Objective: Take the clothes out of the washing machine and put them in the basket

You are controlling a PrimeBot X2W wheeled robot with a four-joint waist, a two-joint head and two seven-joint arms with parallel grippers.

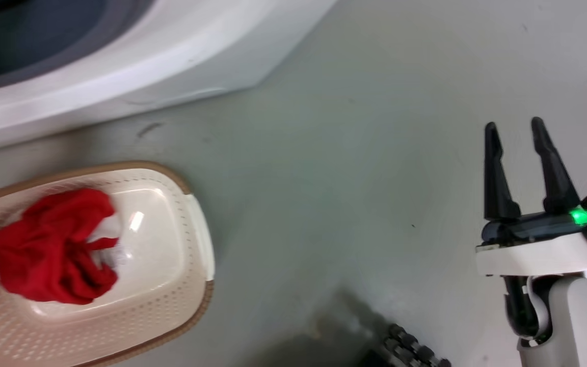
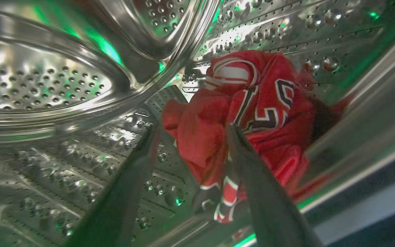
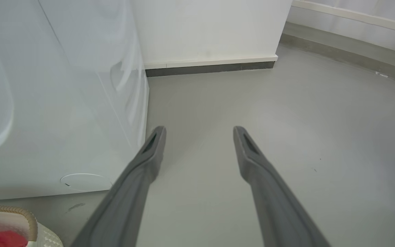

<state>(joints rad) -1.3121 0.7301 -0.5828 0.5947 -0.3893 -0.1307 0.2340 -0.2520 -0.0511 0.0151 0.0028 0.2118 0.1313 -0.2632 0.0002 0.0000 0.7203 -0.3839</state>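
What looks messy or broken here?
Nothing broken or spilled. One crumpled red garment lies in the cream perforated plastic basket; a red lettered jersey sits in the steel drum. A dark scuff marks the grey floor.

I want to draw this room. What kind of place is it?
Probably a laundry room: a white washing machine with a holey steel drum, a laundry basket holding red clothes, and a grey floor.

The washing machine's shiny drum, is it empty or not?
Not empty. A crumpled bright red jersey with black-and-white lettering lies in the perforated steel drum, ahead of the left gripper, whose fingers are spread.
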